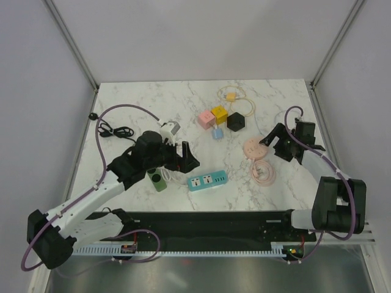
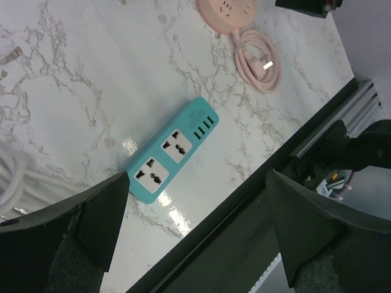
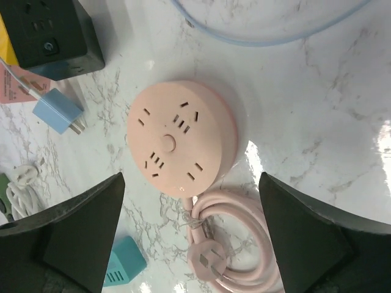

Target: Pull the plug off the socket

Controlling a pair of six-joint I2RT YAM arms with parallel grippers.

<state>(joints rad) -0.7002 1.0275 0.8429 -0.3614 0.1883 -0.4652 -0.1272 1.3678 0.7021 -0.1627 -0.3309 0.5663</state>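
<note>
while the right gripper (image 3: 190, 180) hangs, fingers spread wide, over the round pink socket (image 3: 182, 137), the blue plug (image 3: 58, 113) lies loose on the table (image 1: 153, 97) near it; the left gripper (image 2: 197, 177), fingers likewise apart, hovers above a teal power strip (image 2: 174, 149).

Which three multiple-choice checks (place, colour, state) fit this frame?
1. The teal power strip lies: A) on the table, near its front edge; B) at its far edge; C) off it.
2. The round socket below the right gripper is: A) green; B) pink; C) black.
3. The round socket's outlets are: A) all filled; B) one filled; C) all empty.
Answers: 1 A, the top view shows it close to the near edge; 2 B, pink in both views; 3 C, every slot is bare in the right wrist view.
</note>
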